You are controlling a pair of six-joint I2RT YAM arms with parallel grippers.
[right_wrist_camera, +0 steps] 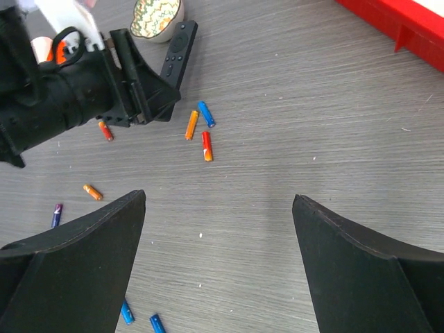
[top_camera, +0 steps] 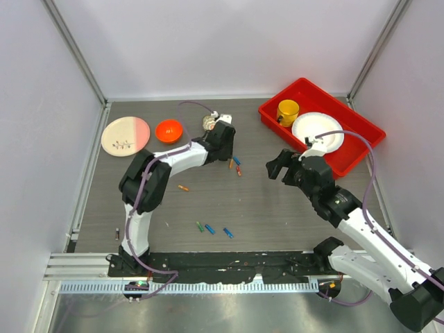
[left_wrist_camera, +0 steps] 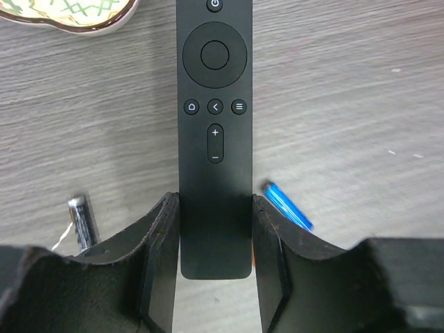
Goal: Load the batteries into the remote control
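Red tray [top_camera: 329, 100] back right on grey surface [top_camera: 277, 208], holding yellow cup [top_camera: 288, 111], white plate [top_camera: 318, 130]. Pink-cream plate [top_camera: 132, 128] back left, orange bowl [top_camera: 168, 130] just beside; small patterned bowl [right_wrist_camera: 157, 17] near.

Grey wood-grain table [top_camera: 277, 201]. At far left, a pink-and-cream plate [top_camera: 125, 135], with an orange bowl [top_camera: 168, 130] just to its right. Further right, a small patterned bowl [top_camera: 209, 122], with a slim black remote control [left_wrist_camera: 215, 104] held button side up in the left gripper just beside it. At far right, a red tray [top_camera: 272, 119] set at an angle. Loose batteries [right_wrist_camera: 192, 125] scattered flat: orange, blue and red close to the remote control, one orange further left, green and blue ones towards the near edge.
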